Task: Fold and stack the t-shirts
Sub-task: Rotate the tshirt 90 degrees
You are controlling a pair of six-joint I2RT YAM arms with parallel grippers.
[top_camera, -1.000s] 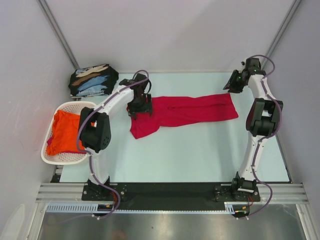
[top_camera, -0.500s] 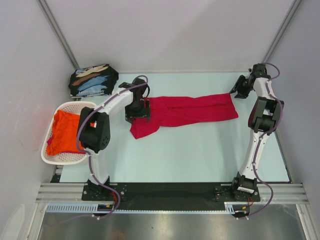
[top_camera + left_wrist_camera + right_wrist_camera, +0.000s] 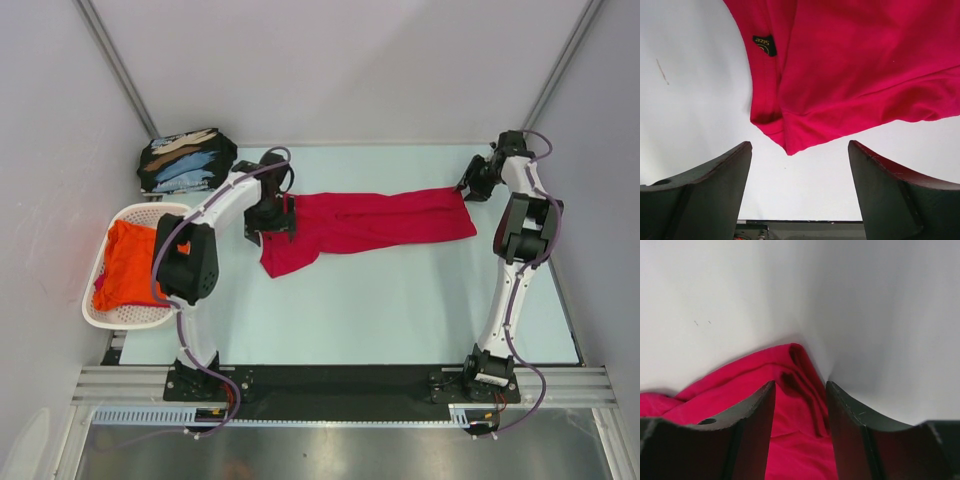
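Two white arms with black joints are shown from above, mounted side by side. The left arm (image 3: 215,208) is stretched forward and bent inward at the elbow. The left claw (image 3: 272,225) is pointed down, its fingers (image 3: 715,190) spread wide. The right arm (image 3: 508,290) is raised steeply and reached far forward. The right claw (image 3: 466,190) is angled inward and down, its fingers (image 3: 750,430) parted only narrowly.

Matt cloth, smooth table
The red t-shirt (image 3: 380,222) is soft, matt cloth. The table (image 3: 400,300) is smooth and pale, the basket (image 3: 130,320) white perforated plastic, and the front plate (image 3: 350,455) brushed metal.
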